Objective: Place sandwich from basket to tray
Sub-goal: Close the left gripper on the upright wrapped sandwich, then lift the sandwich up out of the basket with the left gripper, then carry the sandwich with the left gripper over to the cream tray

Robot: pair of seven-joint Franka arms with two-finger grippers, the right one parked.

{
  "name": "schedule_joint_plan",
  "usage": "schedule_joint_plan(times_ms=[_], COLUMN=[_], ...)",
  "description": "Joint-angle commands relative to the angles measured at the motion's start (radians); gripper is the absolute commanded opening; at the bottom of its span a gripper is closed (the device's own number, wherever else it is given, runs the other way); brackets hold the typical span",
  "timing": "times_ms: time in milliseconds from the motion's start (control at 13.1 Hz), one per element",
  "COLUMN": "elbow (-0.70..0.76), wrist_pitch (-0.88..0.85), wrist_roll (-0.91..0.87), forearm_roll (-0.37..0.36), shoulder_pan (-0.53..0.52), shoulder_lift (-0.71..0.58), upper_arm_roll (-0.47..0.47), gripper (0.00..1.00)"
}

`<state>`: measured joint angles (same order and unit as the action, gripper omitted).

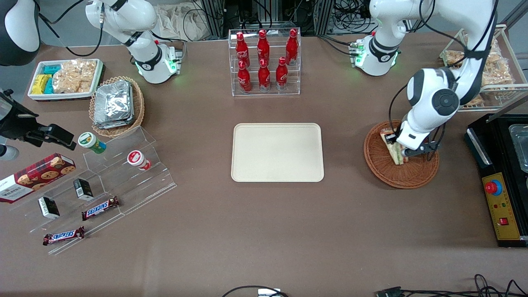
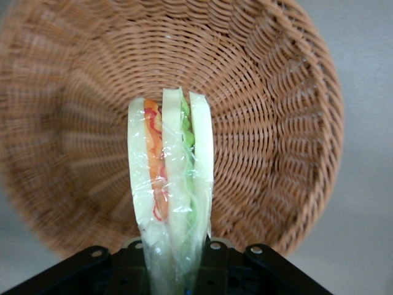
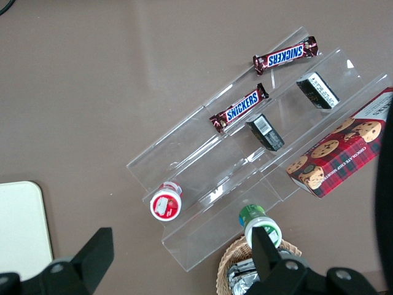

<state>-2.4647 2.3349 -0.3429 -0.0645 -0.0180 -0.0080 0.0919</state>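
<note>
The reddish-brown wicker basket (image 1: 401, 167) sits on the table toward the working arm's end. My left gripper (image 1: 399, 153) is over it, shut on the wrapped sandwich (image 1: 392, 147), which stands on edge just above the basket floor. In the left wrist view the sandwich (image 2: 170, 184) shows white bread with orange, pink and green filling, clamped between the black fingers (image 2: 216, 265), with the basket (image 2: 270, 117) below it. The beige tray (image 1: 277, 152) lies flat at the table's middle; nothing is on it.
A clear rack of red cola bottles (image 1: 264, 62) stands farther from the front camera than the tray. A black control box (image 1: 501, 194) sits beside the basket at the table's edge. A wire rack of snack packs (image 1: 491, 70) stands farther back.
</note>
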Motion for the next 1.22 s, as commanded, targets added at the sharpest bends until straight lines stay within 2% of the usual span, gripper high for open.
schedule_joint_plan(times_ms=[0,152,304,533,609,837,1141], elbow=[0.062,0.255,0.486,0.717,0.784,0.967,1.119], wrist_pitch=[-0.242,-0.474,-0.686,-0.846,-0.883,-0.951,-0.933], wrist_roll=[0.022,0.06,0.088,0.104,0.102,0.038,-0.313], forearm_roll=[-0.011,0.003,0.005,0.003,0.003,0.012,-0.006], shoulder_pan=[0.001,0.003,0.018,0.061,0.079,0.086,0.087], shoulder_lift=[-0.194,-0.211,-0.17,-0.094,-0.058,0.063,0.235], upper_arm_roll=[0.006,0.006,0.008,0.017,0.028,0.187,0.499], gripper=[0.0,0.0,0.0,0.0,0.04,0.06,0.07])
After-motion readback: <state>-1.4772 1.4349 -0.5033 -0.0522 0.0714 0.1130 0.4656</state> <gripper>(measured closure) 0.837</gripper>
